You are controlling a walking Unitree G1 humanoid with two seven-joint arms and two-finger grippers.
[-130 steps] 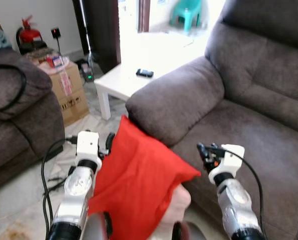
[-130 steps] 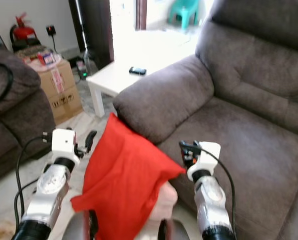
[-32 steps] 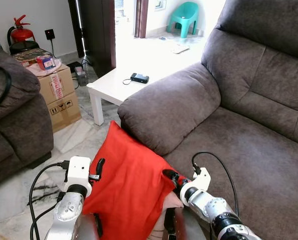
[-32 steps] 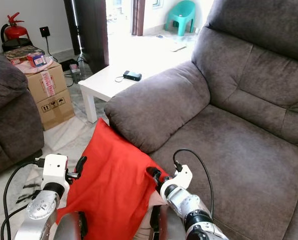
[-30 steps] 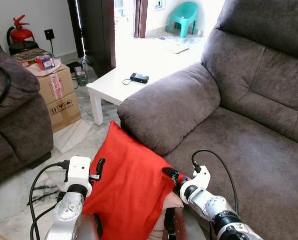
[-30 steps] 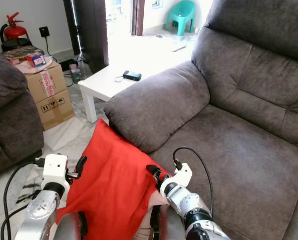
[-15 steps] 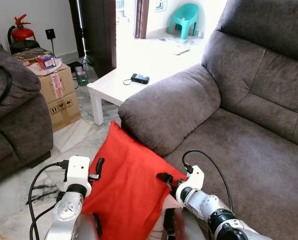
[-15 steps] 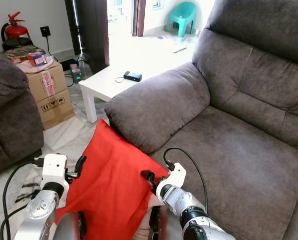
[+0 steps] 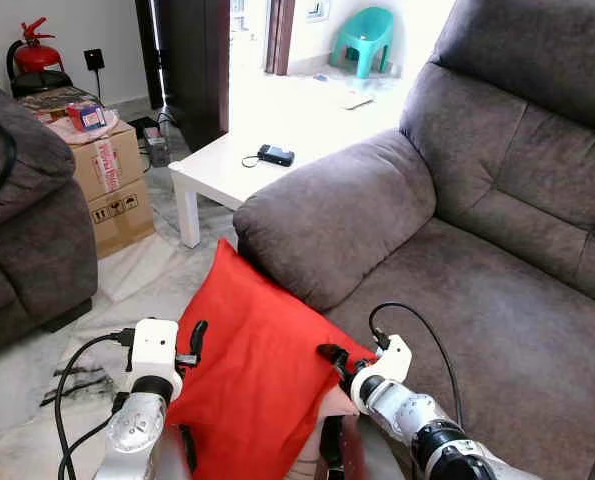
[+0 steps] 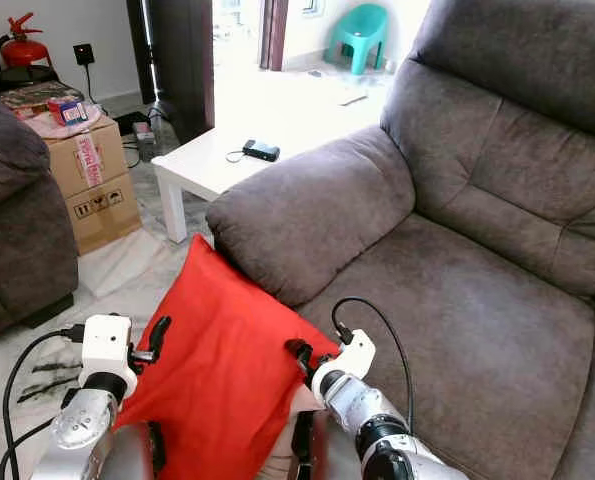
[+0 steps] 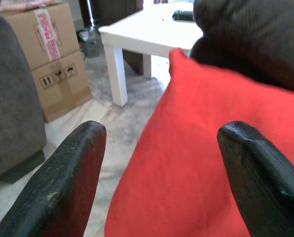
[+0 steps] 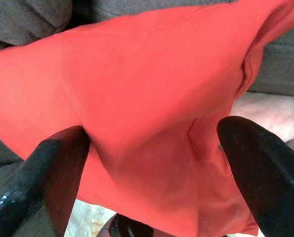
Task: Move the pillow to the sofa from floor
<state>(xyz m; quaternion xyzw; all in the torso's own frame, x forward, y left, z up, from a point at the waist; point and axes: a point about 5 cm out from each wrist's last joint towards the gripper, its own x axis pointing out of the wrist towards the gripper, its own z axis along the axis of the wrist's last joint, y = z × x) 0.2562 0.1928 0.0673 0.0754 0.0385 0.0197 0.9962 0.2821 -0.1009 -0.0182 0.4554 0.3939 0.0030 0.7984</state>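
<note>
A red pillow [image 9: 257, 350] stands on edge on the floor, leaning against the front of the grey-brown sofa [image 9: 497, 290] just below its armrest [image 9: 327, 210]. My left gripper [image 11: 161, 143] is open at the pillow's left edge, its fingers spread wide with the red cloth in front of them. My right gripper [image 12: 151, 143] is open at the pillow's right corner, with bunched red cloth bulging between its two spread fingers. In the left eye view the left gripper [image 9: 197, 336] and the right gripper [image 9: 329, 356] flank the pillow low down.
A white side table [image 9: 217, 170] with a black device [image 9: 275, 154] stands beyond the armrest. A taped cardboard box [image 9: 112, 190] and a second dark sofa [image 9: 17, 230] are on the left. Cables [image 9: 72, 370] lie on the marble floor.
My right gripper has swung left and down from beside the sofa seat onto the pillow's right corner. The left gripper stays at the left edge. The camera shifted slightly.
</note>
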